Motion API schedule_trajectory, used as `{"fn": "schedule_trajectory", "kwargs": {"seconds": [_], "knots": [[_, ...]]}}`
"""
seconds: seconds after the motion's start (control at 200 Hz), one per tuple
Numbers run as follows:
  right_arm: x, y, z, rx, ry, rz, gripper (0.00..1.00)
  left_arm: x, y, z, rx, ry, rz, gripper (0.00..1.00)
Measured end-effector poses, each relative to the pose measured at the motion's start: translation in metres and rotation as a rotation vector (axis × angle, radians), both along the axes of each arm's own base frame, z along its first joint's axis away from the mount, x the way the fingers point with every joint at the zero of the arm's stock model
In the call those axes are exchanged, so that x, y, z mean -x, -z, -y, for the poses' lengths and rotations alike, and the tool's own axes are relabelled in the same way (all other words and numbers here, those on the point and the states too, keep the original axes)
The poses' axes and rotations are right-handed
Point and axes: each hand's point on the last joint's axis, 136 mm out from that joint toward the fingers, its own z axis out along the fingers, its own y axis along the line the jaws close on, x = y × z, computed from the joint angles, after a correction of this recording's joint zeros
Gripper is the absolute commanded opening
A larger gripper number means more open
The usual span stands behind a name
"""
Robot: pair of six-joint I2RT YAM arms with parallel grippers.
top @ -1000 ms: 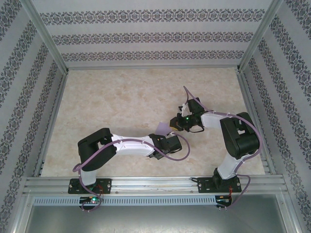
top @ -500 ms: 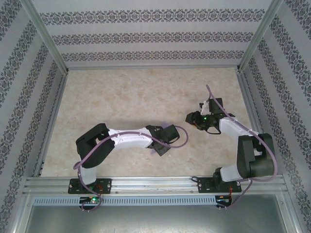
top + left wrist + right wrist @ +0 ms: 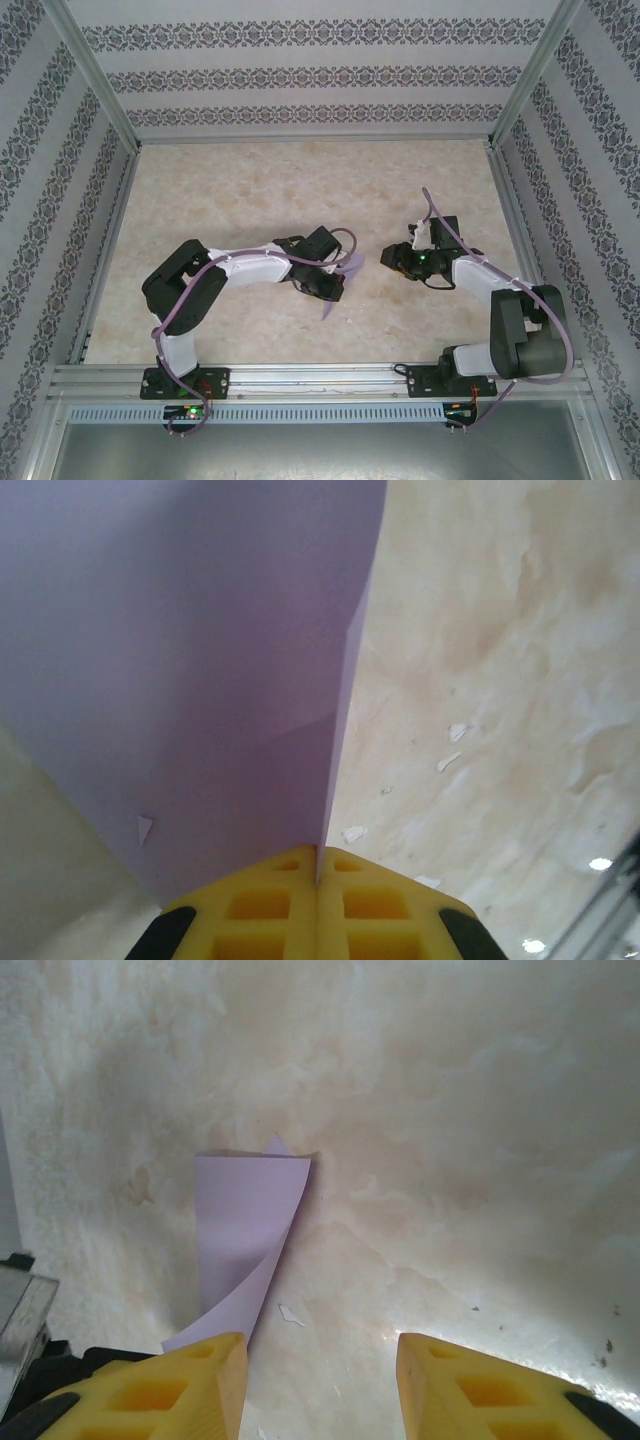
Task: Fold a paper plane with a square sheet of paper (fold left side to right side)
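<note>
Lavender paper [image 3: 190,660] pinched by left fingers [image 3: 262,908], left elbow bent back, right fingers [image 3: 175,1385] part open.

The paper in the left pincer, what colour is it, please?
The paper is pale lavender, clearest in the left wrist view.

Sheet of paper [image 3: 350,268] mid-table [image 3: 250,180], in left gripper [image 3: 317,865]; right gripper [image 3: 320,1355] just right of it, apart I think.

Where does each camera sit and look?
Top external: above and behind both arms, which show whole, looking down at the table.
Left wrist: on the wrist, looking along the left claw, shut on the lavender paper.
Right wrist: on the wrist, looking down past the open right claw at the table.
All three share the lavender paper.
</note>
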Motion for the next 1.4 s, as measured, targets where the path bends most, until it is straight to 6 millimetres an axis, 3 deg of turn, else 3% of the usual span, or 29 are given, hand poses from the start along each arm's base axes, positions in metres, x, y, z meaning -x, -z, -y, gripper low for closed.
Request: {"fn": "schedule_trajectory", "kwargs": {"seconds": [0.295,0.72,0.984,1.399], "knots": [[0.006,0.002,-0.023,-0.049,-0.028,0.018,0.44,-0.004,-0.007,0.003,0.196,-0.131,-0.07,0.0],[0.001,-0.002,-0.061,-0.105,-0.066,0.051,0.45,-0.01,-0.018,-0.002,0.375,-0.222,-0.041,0.0],[-0.002,0.006,-0.07,-0.108,-0.039,0.033,0.44,-0.016,-0.024,0.004,0.433,-0.245,-0.035,0.0],[-0.003,0.017,-0.081,-0.112,-0.025,0.012,0.42,-0.016,-0.016,0.007,0.449,-0.266,-0.081,0.0]]}}
